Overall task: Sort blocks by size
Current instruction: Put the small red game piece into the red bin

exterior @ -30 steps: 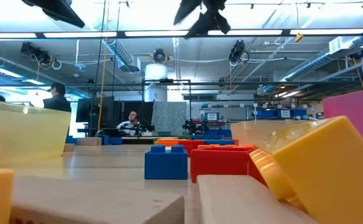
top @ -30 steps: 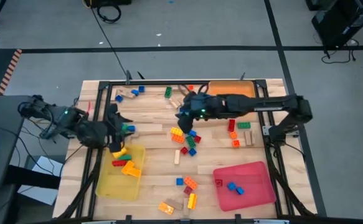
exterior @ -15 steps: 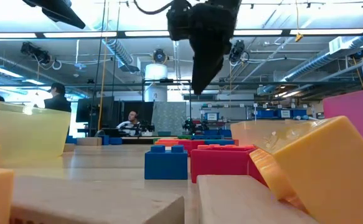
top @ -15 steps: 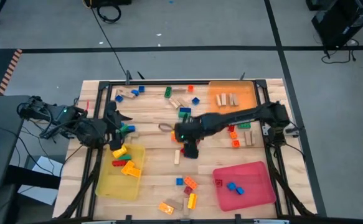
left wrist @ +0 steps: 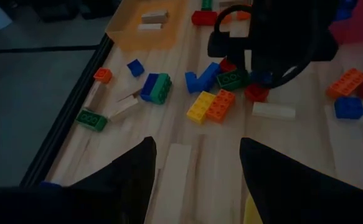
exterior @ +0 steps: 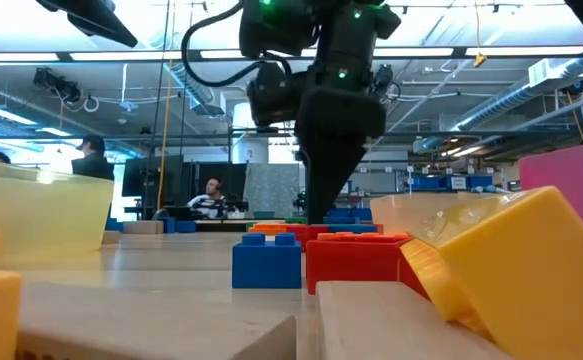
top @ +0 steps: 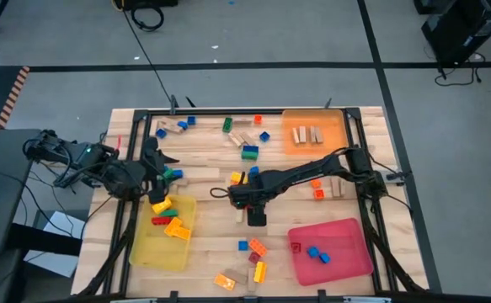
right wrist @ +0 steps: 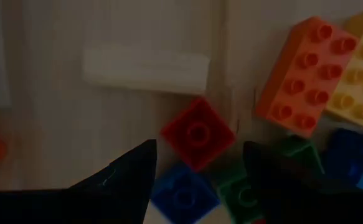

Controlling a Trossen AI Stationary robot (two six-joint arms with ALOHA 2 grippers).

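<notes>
Right wrist view: open right tool (right wrist: 197,171) over crowded blocks (right wrist: 198,134).

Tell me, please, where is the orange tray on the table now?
In the high view, the orange tray sits at the table's far edge, on the right arm's side. It holds tan wooden pieces, and the red tray lies nearer the camera's bottom edge.

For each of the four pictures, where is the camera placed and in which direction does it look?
High view: above the table, looking straight down; both arms show.
Low view: at table height, looking level into the room; the right gripper descends.
Left wrist view: behind the left gripper, facing the block pile and the right arm.
Right wrist view: behind the right gripper, close over a red block.
Shared: the orange-yellow block pair also shows in the right wrist view.
</notes>
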